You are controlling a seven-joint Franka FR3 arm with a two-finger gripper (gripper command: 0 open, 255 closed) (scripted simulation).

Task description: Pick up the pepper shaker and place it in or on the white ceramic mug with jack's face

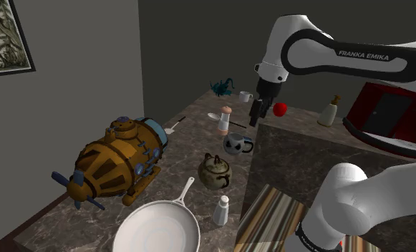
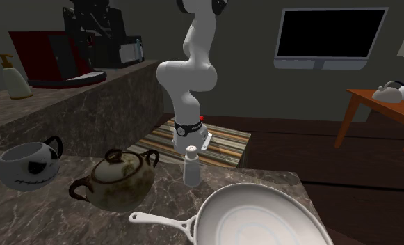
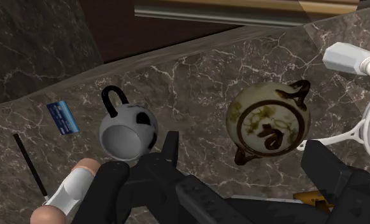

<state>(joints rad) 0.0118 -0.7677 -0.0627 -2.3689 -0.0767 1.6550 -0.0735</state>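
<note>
The bench [image 1: 188, 132] is dark stone with pale veins. A higher step [image 2: 89, 111] of the same stone rises behind the mug [image 1: 235, 145], and a soap bottle [image 1: 329, 111] and a red machine [image 1: 385, 114] stand up there. The walls [image 1: 92, 64] are dark grey, and one has a framed picture [image 1: 2, 32]. A dark flat screen [image 2: 330, 33] hangs on another wall. The floor [image 2: 297, 153] is dark wood, with a striped rug [image 2: 224, 139] on it.

The mug is white with a black skull-like face and a black handle. There are two shakers, and it cannot be told which holds pepper. The shaker with the pinkish top [image 1: 225, 120] stands upright just behind the mug. The white shaker [image 1: 221, 210] stands well away from the mug, past the brown pot [image 1: 215, 172] and near the white pan [image 1: 156, 228].

The pincer [image 1: 256, 113] hangs in the air above the mug. Its two fingers stand wide apart and grip nothing.

The white arm [image 1: 321, 43] has "FRANKA EMIKA" written on it. A small blue card [image 3: 62, 118] lies near the mug, but its writing cannot be read.
</note>
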